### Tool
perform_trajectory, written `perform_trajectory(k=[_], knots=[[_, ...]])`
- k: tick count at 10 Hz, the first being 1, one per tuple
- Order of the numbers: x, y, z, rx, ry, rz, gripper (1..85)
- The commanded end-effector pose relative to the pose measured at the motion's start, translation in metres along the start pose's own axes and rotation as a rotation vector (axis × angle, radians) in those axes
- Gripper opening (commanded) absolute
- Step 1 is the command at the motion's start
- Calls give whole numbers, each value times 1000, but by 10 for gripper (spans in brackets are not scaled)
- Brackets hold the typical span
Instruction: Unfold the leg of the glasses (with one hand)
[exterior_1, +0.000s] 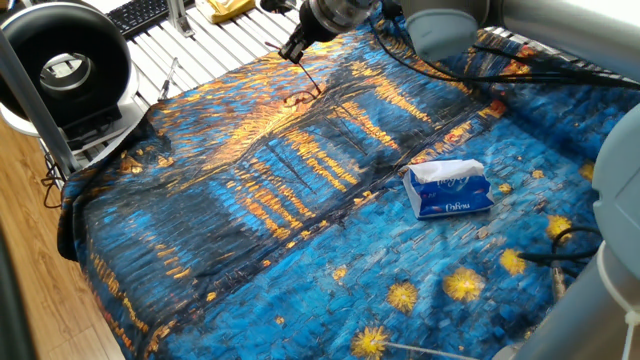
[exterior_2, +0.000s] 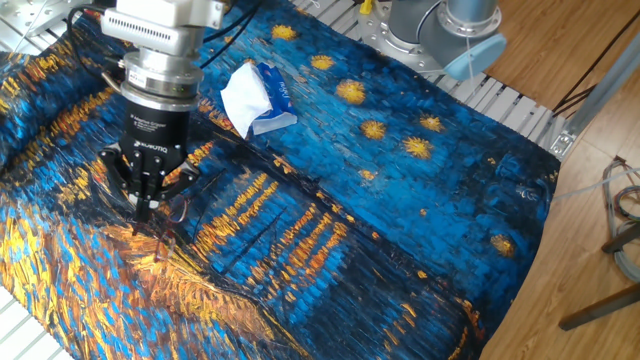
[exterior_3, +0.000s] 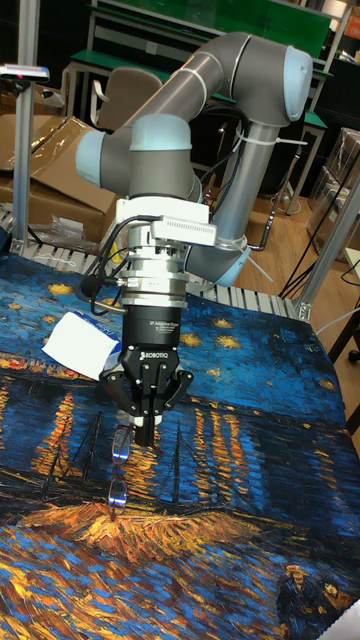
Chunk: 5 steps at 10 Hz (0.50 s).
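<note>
While hanging from fingertips, glasses (exterior_3: 118, 470) dangle just below gripper (exterior_3: 145, 437), lower lens near painted cloth (exterior_3: 230, 520), contact unclear. Gripper: tilted, fingers pinched together on thin frame leg. Tissue pack (exterior_2: 256, 96): on cloth, well apart, rightward.

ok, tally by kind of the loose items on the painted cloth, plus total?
glasses: 1, hanging from the shut tool
tissue pack: 1
total: 2
</note>
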<state>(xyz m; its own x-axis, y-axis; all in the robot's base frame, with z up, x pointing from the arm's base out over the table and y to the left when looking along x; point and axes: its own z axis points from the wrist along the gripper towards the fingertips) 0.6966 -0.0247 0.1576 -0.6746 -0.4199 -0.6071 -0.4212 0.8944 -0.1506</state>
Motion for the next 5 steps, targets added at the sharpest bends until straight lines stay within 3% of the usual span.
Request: perform_trajectory(k=[1, 5], knots=[[5, -5, 0, 4, -29, 6, 10], [14, -2, 6, 12, -53, 6, 10]])
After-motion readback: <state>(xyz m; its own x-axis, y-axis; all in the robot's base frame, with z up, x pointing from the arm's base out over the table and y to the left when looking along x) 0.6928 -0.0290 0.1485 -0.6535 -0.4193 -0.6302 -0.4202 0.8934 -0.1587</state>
